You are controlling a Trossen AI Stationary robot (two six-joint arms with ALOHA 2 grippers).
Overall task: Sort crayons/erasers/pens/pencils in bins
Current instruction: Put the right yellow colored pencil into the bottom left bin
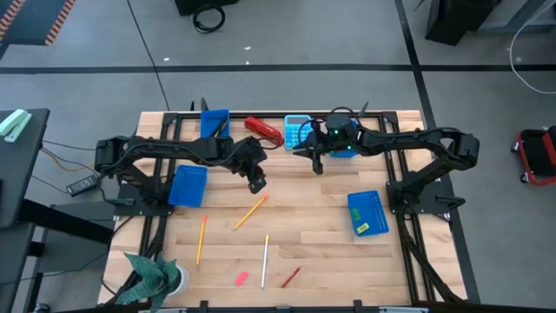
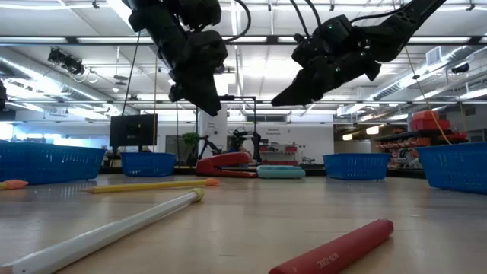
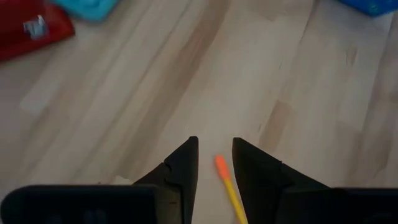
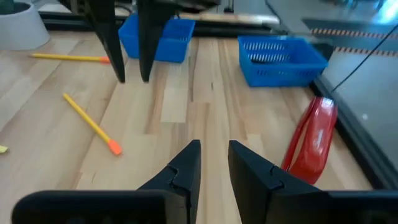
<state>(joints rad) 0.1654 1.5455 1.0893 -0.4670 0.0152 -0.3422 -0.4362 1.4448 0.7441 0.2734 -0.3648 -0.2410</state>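
Observation:
My left gripper [image 1: 257,183] [image 3: 215,142] hangs open above the table's middle, fingers slanting down. Between them, down on the wood, shows the orange end of a yellow pencil [image 3: 229,186] [image 1: 250,212]. My right gripper [image 1: 318,165] [image 4: 214,144] is open too, raised over the far middle and aimed toward the left one [image 4: 132,78]. An orange pencil [image 1: 201,239], a white pencil [image 1: 265,261], a red crayon [image 1: 290,277] and a pink eraser [image 1: 241,278] lie flat near the front. Blue bins stand at the far left [image 1: 214,122], left [image 1: 188,185], right [image 1: 366,214] and under the right arm [image 1: 345,151].
A red stapler [image 1: 263,129] and a light-blue calculator [image 1: 297,130] lie at the far edge between the arms. The right bin holds a small yellow-green block [image 1: 362,229]. A potted plant [image 1: 152,278] stands at the near left corner. Bare wood lies between the grippers.

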